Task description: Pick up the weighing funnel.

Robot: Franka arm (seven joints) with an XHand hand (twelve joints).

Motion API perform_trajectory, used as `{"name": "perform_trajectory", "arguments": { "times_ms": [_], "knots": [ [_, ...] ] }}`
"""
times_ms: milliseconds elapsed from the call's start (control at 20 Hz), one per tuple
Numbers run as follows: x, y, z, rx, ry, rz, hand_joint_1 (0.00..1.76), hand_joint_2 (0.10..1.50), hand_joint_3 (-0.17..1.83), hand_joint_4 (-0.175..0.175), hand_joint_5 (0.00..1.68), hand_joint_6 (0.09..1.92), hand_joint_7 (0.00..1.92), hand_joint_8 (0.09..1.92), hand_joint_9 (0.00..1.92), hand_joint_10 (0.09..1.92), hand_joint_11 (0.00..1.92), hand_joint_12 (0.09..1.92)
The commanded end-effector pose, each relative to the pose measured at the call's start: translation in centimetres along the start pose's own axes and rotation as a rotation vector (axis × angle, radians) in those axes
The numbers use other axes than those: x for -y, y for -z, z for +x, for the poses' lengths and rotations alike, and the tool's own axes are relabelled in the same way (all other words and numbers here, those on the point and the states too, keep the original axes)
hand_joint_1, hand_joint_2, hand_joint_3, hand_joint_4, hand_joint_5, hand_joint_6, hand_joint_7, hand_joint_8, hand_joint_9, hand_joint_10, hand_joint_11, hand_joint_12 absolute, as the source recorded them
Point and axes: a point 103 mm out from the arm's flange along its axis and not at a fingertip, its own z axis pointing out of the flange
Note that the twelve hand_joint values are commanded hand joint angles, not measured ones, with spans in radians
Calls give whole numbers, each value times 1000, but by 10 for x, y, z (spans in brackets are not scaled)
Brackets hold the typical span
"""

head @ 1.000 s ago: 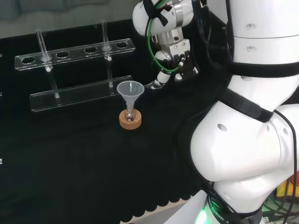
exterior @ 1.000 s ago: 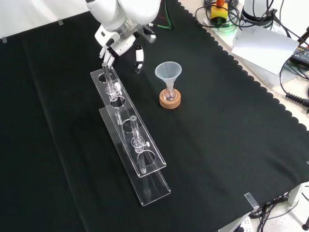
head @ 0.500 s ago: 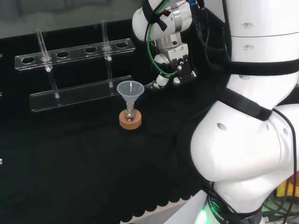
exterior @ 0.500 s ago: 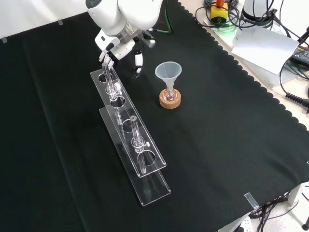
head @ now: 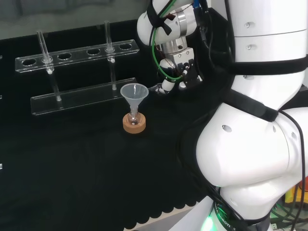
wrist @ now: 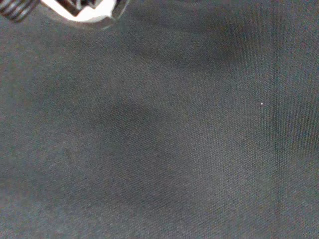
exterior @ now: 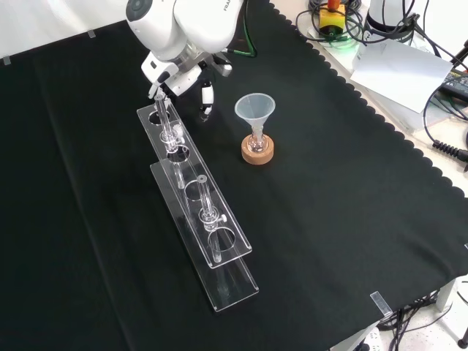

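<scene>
Hand (exterior: 181, 72) hangs over cloth (exterior: 351, 219) beside rack (exterior: 197, 212); funnel (exterior: 254, 110) upright.

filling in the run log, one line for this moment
hand low over cloth by rack end | funnel upright in flask on cork ring

print on white arm link (exterior: 219, 11), not legible

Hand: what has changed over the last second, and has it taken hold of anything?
The hand has come down a little; in the front view it sits slightly lower. Nothing is seen being taken hold of or let go. The funnel on its cork ring and the test tube rack stayed as they were.
</scene>
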Motion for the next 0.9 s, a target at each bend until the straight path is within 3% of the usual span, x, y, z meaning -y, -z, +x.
{"name": "perform_trajectory", "arguments": {
  "times_ms": [50, 250, 500, 900],
  "knots": [
    [-5, 1, 0, 10, 5, -4, 856, 630, 572, -47, 734, 164, 473, 680, 747, 544, 470, 1300],
    [-10, 1, 3, 20, 10, 1, 859, 632, 580, -43, 752, 214, 486, 672, 759, 534, 479, 1291],
    [-12, -1, 5, 27, 7, 3, 859, 631, 595, -37, 666, 522, 502, 661, 779, 505, 484, 1290],
    [-16, 0, 4, 35, 3, 0, 862, 638, 603, -32, 680, 587, 507, 663, 784, 507, 488, 1290]
  ]
}}
